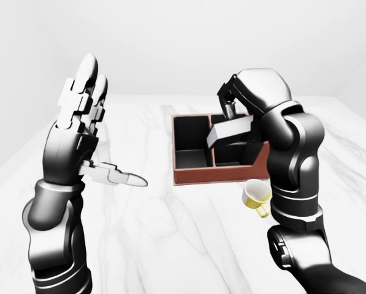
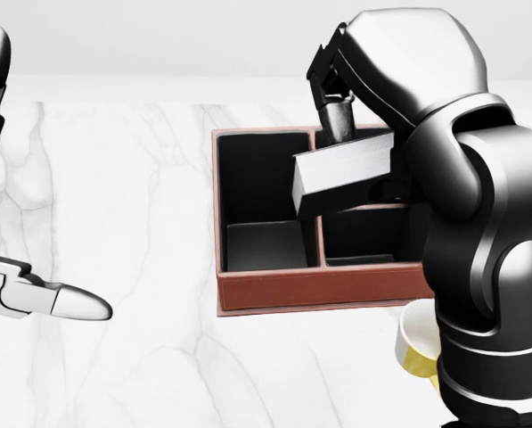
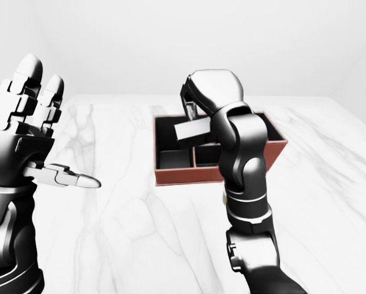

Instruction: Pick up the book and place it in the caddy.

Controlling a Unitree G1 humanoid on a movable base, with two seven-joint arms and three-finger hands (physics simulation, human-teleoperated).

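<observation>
The book (image 2: 341, 174), a pale grey slab, hangs tilted above the caddy (image 2: 319, 290), over the divider between its left and middle compartments. My right hand (image 2: 339, 125) is shut on the book's upper edge and comes in from the right of the head view. The caddy is reddish-brown with a black lining and several open compartments; my right arm hides its right part. My left hand (image 1: 103, 131) is raised at the left of the left-eye view, open, fingers up and thumb out, well away from the caddy.
A yellow-and-white mug (image 1: 257, 196) lies on the white marble table (image 2: 132, 196) just below the caddy's right end, beside my right forearm. The table's far edge meets a plain pale wall.
</observation>
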